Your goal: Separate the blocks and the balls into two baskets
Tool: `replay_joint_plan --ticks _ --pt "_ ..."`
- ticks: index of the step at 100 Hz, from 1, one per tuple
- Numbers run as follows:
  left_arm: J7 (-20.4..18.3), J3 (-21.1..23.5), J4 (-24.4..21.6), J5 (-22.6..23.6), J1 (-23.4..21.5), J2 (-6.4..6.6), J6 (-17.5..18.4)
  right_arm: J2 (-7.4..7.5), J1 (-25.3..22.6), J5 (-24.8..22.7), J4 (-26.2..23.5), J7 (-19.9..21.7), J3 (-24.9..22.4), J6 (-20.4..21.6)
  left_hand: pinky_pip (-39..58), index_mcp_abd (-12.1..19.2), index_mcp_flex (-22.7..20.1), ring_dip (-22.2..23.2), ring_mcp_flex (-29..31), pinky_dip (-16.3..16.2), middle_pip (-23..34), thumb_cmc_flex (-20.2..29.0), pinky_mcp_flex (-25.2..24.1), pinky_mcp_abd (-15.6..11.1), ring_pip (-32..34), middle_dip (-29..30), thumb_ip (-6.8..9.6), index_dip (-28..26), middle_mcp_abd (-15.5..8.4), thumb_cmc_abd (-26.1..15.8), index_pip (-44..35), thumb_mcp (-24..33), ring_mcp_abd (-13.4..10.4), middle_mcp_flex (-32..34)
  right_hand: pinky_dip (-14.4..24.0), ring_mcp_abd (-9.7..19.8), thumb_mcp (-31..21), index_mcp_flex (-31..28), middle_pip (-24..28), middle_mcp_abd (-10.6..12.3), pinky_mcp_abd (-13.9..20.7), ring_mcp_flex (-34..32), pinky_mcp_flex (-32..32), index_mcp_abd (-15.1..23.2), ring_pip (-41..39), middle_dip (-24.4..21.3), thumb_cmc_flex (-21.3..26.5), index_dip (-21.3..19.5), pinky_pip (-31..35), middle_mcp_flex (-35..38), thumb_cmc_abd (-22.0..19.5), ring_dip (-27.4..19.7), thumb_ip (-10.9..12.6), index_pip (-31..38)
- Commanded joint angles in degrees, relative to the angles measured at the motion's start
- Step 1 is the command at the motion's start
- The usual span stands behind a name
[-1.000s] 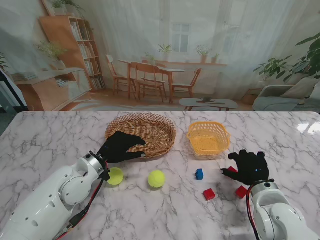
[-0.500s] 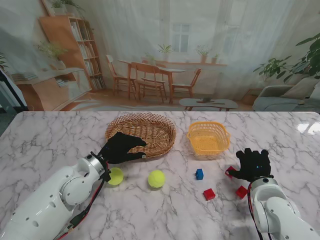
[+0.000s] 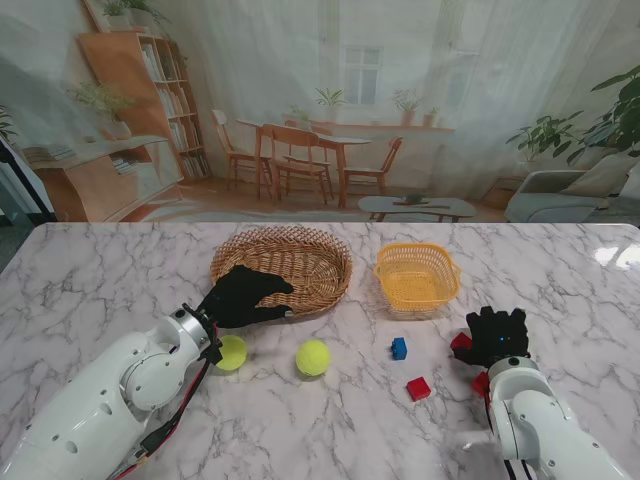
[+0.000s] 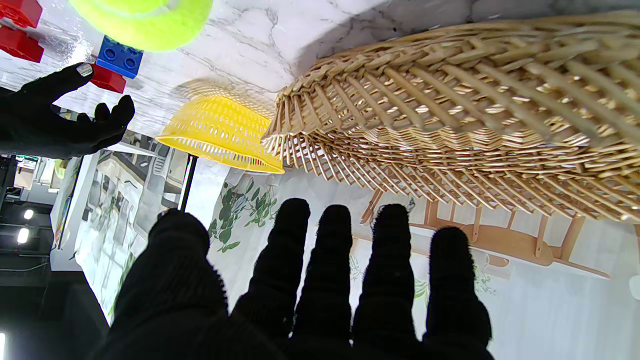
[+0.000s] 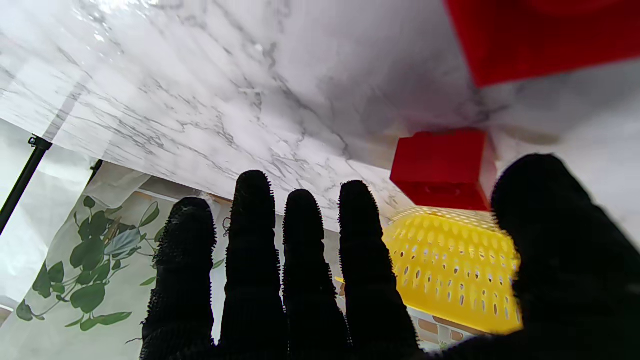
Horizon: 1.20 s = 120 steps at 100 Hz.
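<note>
My left hand (image 3: 243, 294) hovers open at the near rim of the wicker basket (image 3: 300, 248), fingers spread, holding nothing. Two yellow-green balls lie nearer to me: one (image 3: 231, 352) beside my left wrist, one (image 3: 313, 357) mid-table. A blue block (image 3: 399, 348) and a red block (image 3: 418, 388) sit to their right. My right hand (image 3: 496, 336) is open over two more red blocks, one (image 3: 461, 342) at its thumb side, one (image 3: 481, 384) by the wrist. The right wrist view shows a red block (image 5: 442, 169) near the thumb, apart from it. The yellow plastic basket (image 3: 417, 272) stands farther away.
The marble table (image 3: 100, 290) reaches to a printed room backdrop at the far edge. Both baskets stand side by side at the table's middle back. The left wrist view shows the wicker basket's wall (image 4: 450, 115) close to my fingers.
My right hand has come down toward the table and turned, its fingers now pointing away over the red blocks. The left hand and all balls and blocks stay put.
</note>
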<state>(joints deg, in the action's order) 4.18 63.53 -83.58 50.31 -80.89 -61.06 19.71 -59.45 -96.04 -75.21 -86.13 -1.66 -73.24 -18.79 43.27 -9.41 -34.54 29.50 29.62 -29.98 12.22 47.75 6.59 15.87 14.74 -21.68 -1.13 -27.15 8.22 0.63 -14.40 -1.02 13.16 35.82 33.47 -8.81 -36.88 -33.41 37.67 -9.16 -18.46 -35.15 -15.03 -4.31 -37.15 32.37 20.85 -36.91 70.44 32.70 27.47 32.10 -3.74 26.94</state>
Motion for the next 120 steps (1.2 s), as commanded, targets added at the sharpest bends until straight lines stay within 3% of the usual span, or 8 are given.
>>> replay_joint_plan --ticks 1,23,47,54,69,83,98,120 --pt "-0.8 -0.2 -0.2 0.2 0.0 -0.01 -0.2 -0.05 0.2 0.6 0.8 -0.2 0.2 -0.7 -1.1 1.2 -1.2 0.3 0.1 -1.0 0.0 0.7 -0.5 1.4 0.3 -0.6 1.09 -0.6 -0.6 -1.6 -0.7 -0.4 -0.3 1.3 0.8 0.3 -2.6 -1.2 2.0 0.1 0.3 -0.7 -0.1 -0.9 -3.1 0.7 -2.4 -1.2 1.0 -0.4 2.5 0.5 -0.1 1.4" --pt "-0.9 -0.4 -0.2 0.3 0.0 0.01 -0.1 -0.05 1.1 1.4 2.0 -0.6 1.5 -1.0 -1.1 1.2 -1.2 0.2 0.1 -0.9 -0.1 0.7 -0.6 1.4 0.3 -0.6 1.09 -0.6 -0.5 -1.6 -0.6 -0.4 -0.3 1.2 1.0 0.5 -4.7 -2.7 2.3 0.0 0.5 -1.2 -0.9 -0.1 -4.0 0.9 -1.2 -2.4 1.7 -0.7 2.6 0.8 -0.1 3.7" --pt "-0.8 -0.3 -0.6 0.5 -0.2 0.05 0.4 -0.09 2.5 2.3 3.2 -1.6 2.9 -1.0 -1.2 1.2 -1.2 0.1 -0.1 -0.9 -0.1 0.7 -0.6 1.4 0.2 -0.6 1.09 -0.6 -0.6 -1.5 -0.6 -0.4 -0.3 1.3 0.8 0.9 -9.9 -7.0 5.4 1.2 0.5 -4.6 -3.4 2.8 -7.1 2.4 4.7 -5.9 3.5 3.5 2.3 1.7 0.4 12.1" --pt "-0.8 -0.3 -0.6 0.6 -0.2 0.06 0.4 -0.02 2.6 2.4 3.1 -1.1 3.0 -0.7 -1.3 1.2 -1.1 0.0 -0.5 -0.9 -0.2 0.8 -0.7 1.3 0.0 -0.5 1.1 -0.6 -0.5 -1.3 -0.6 -0.4 -0.3 1.1 0.2 1.1 -10.7 -6.7 5.6 1.6 0.3 -5.4 -3.8 3.9 -7.7 2.8 6.8 -2.5 3.9 4.2 3.5 2.0 -2.6 16.4" --pt "-0.5 -0.4 -0.6 0.9 -0.2 0.07 0.6 0.16 2.9 1.5 3.4 -0.1 3.5 -0.8 -1.4 1.2 -1.1 -0.1 -0.6 -0.8 -0.2 0.8 -0.7 1.2 -0.1 -0.5 1.09 -0.6 -0.5 -1.4 -0.5 -0.4 -0.4 1.1 -0.2 1.3 -11.5 -6.1 6.2 1.8 -0.1 -7.1 -5.0 5.2 -8.9 3.4 10.3 2.0 4.2 5.6 5.0 2.6 -4.8 22.7" --pt "-0.6 -0.5 -0.5 0.8 -0.1 0.07 0.6 0.09 2.9 1.6 3.3 -0.4 3.5 -1.2 -1.4 1.2 -1.1 -0.1 -0.6 -0.8 -0.2 0.7 -0.7 1.2 -0.1 -0.5 1.09 -0.6 -0.6 -1.4 -0.5 -0.4 -0.4 1.1 0.0 1.8 -12.0 -5.6 8.7 2.1 -0.1 -10.0 -7.5 6.6 -12.8 5.2 12.9 4.5 6.4 8.2 5.7 4.4 -5.8 28.5" --pt "-0.7 -0.5 -0.6 0.8 -0.1 0.07 0.6 -0.15 1.9 1.6 2.0 -2.2 2.2 -1.0 -1.4 1.2 -1.1 -0.1 -0.5 -0.9 -0.2 0.7 -0.7 1.3 0.0 -0.5 1.08 -0.6 -0.5 -1.5 -0.5 -0.4 -0.4 1.1 -0.1 1.8 -12.3 -5.5 9.8 2.0 -0.2 -11.2 -7.9 7.1 -14.8 6.0 13.9 5.3 6.8 9.3 5.2 5.3 -6.0 30.3" --pt "-0.8 -0.6 -0.6 0.7 -0.1 0.08 0.4 -0.4 -1.9 -0.6 -5.1 -4.0 -2.8 4.6 -1.4 1.2 -1.2 -0.1 -0.5 -0.9 -0.2 0.7 -0.7 1.3 0.0 -0.5 1.09 -0.6 -0.5 -1.5 -0.5 -0.4 -0.4 1.1 0.0 1.8 -12.1 -5.9 9.7 2.0 -0.3 -11.9 -8.7 7.3 -14.9 6.0 14.4 5.8 7.4 10.3 5.0 5.3 -6.3 30.9"
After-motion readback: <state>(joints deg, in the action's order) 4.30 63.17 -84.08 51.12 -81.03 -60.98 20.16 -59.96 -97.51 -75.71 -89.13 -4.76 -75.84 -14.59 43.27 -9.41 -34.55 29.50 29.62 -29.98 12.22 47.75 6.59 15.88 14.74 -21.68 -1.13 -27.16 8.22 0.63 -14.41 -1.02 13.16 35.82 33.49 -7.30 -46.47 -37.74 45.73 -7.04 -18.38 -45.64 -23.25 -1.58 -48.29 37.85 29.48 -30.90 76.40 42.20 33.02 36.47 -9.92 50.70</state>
